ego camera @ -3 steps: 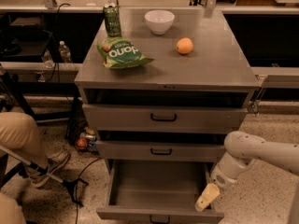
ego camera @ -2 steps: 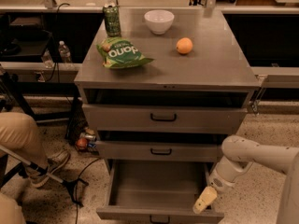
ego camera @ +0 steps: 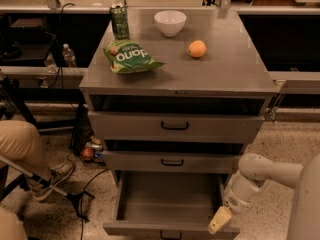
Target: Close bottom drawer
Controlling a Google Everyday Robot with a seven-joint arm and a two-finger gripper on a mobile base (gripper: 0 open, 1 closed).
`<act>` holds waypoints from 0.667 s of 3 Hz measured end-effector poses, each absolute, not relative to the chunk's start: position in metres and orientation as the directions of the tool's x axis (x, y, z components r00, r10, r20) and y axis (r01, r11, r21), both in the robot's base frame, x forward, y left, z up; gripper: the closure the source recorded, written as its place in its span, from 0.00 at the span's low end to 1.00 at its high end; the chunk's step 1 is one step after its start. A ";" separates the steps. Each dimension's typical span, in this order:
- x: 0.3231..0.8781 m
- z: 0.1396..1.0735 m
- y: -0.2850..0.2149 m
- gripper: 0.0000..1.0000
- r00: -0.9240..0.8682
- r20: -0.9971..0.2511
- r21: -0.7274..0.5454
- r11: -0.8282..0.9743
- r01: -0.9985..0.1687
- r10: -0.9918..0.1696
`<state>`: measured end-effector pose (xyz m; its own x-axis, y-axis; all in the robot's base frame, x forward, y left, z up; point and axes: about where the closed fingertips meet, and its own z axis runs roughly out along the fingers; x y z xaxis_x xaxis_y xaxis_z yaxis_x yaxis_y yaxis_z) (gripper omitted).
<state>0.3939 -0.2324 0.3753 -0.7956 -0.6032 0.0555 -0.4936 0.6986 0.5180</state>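
Observation:
The bottom drawer (ego camera: 170,204) of the grey metal cabinet is pulled out wide, its plain box interior empty. Its narrow front panel with a small black handle (ego camera: 170,233) runs along the lower edge of the view. My gripper (ego camera: 219,220) hangs at the end of my white arm (ego camera: 260,176) at the drawer's front right corner, its pale tip at the top edge of the front panel. The mid-width middle drawer (ego camera: 172,161) and the wide top drawer (ego camera: 175,126) above stand slightly out.
On the cabinet top (ego camera: 235,69) lie a green chip bag (ego camera: 128,57), a green can (ego camera: 119,21), a white bowl (ego camera: 170,22) and an orange (ego camera: 197,49). A person's leg and shoe (ego camera: 35,154) and cables are on the floor at left.
My arm and gripper have shifted slightly left and down toward the drawer's front right corner. The drawer stands as open as before.

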 end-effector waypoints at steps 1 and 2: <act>0.387 0.363 -0.237 0.45 -0.805 0.067 0.538 0.701 -0.468 -0.589; 0.381 0.344 -0.244 0.68 -0.820 0.059 0.559 0.699 -0.445 -0.570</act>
